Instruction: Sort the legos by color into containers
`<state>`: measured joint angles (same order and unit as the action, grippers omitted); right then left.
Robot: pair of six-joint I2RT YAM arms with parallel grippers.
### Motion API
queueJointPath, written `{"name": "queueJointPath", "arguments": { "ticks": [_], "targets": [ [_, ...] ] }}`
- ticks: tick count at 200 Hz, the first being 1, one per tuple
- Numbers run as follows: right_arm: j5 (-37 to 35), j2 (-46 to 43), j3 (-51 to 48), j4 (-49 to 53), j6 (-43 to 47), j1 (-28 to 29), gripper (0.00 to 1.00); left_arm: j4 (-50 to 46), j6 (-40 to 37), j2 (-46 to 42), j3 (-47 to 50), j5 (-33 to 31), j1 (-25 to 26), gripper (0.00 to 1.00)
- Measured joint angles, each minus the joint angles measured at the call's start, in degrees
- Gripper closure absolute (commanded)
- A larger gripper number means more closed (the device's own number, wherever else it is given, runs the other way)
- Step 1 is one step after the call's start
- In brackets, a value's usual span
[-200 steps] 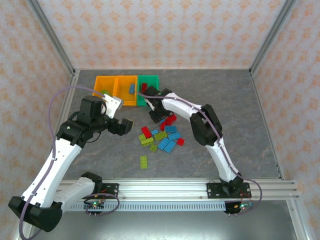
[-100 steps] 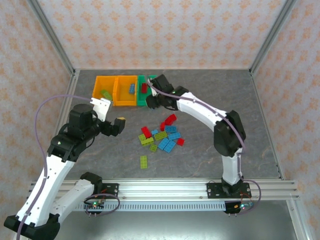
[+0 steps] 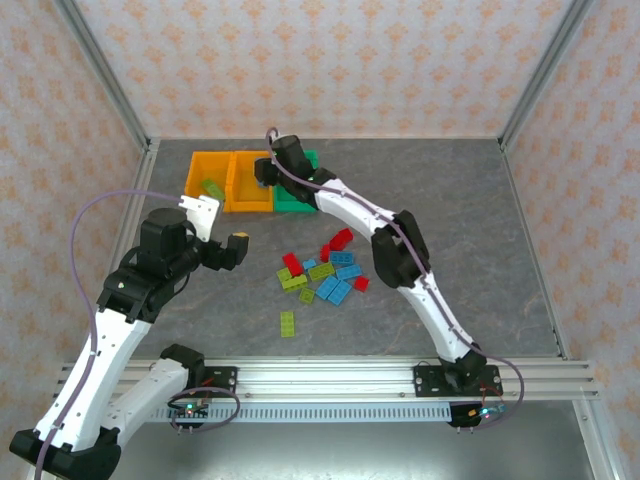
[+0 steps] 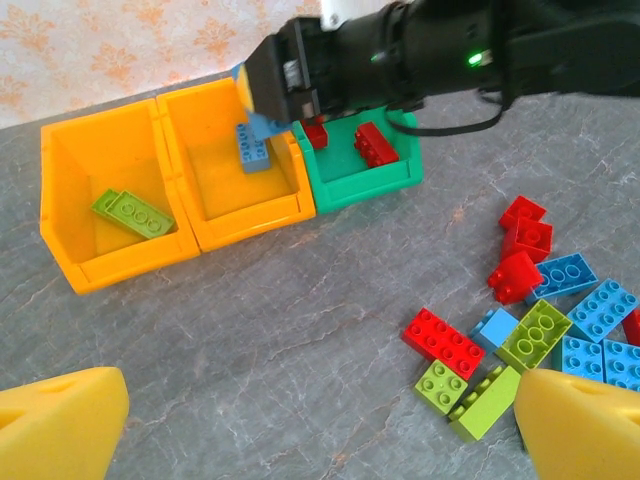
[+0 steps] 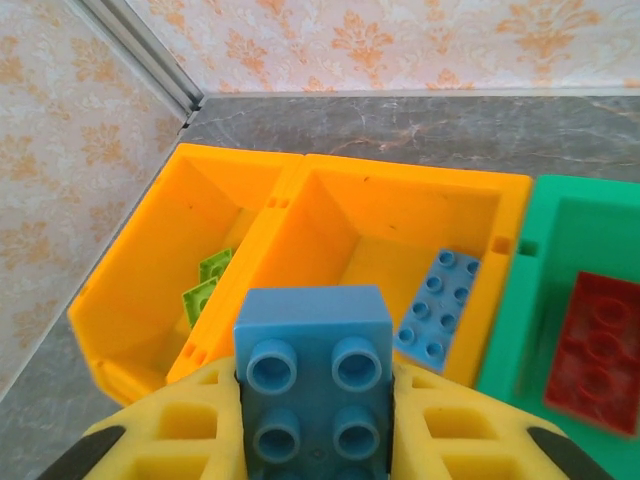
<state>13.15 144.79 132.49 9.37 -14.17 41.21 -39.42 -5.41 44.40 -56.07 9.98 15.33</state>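
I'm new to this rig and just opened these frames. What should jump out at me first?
The right gripper, shut on a light blue studded plastic brick, hangs over the middle orange-yellow plastic bin, where another blue brick lies. Next, the loose pile of red, blue and lime green bricks mid-table, with the open left gripper to its left.

The right arm stretches from 5 o'clock in the top view to 11 o'clock, where the right gripper pinches a blue lego. The left arm folds at 8 o'clock. The left gripper points toward 3 o'clock, jaws wide apart.
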Motion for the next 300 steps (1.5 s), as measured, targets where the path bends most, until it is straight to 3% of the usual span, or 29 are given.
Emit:
{"name": "queueJointPath", "arguments": {
  "ticks": [30, 77, 109, 148, 173, 200, 230, 256, 300],
  "targets": [
    [1.29, 7.56, 12.11, 4.11, 0.66, 0.0, 0.53, 0.09, 0.0, 0.02, 0.0, -0.17, 0.0, 0.0],
    [3.06, 4.02, 12.83, 9.86, 2.45, 0.0, 0.5, 0.11, 0.02, 1.9, 0.0, -0.92, -0.11, 0.0],
    [5.57, -9.14, 0.26, 16.15, 4.92, 0.0, 0.47, 0.28, 1.11, 3.56, 0.0, -1.36, -0.11, 0.0],
    [7.06, -34.84, -21.18, 22.67, 8.76, 0.0, 0.38, -1.14, 8.83, 12.81, -3.61, 3.41, -0.11, 0.01],
    [7.28, -53.13, -37.05, 24.72, 9.94, 0.02, 0.31, -1.05, 19.19, 18.53, -4.94, 6.36, 0.39, 0.11],
    [6.49, -67.08, -50.95, 26.71, 8.85, 0.22, 0.27, 0.55, 31.41, 22.6, -4.09, 6.67, 3.72, 0.3],
    [4.26, -71.25, -58.58, 28.57, 6.47, 0.26, 0.26, 4.11, 42.03, 30.21, -3.39, 4.24, 10.08, 0.46],
    [1.88, -69.81, -59.21, 30.12, 4.66, 0.26, 0.26, 5.73, 48.13, 39.26, -4.17, 1.75, 13.16, 0.45],
    [0.39, -68.43, -59.1, 31.56, 2.89, 0.26, 0.26, 5.95, 52.59, 51.04, -7.06, -0.11, 13.29, 0.35]
  ]
}}
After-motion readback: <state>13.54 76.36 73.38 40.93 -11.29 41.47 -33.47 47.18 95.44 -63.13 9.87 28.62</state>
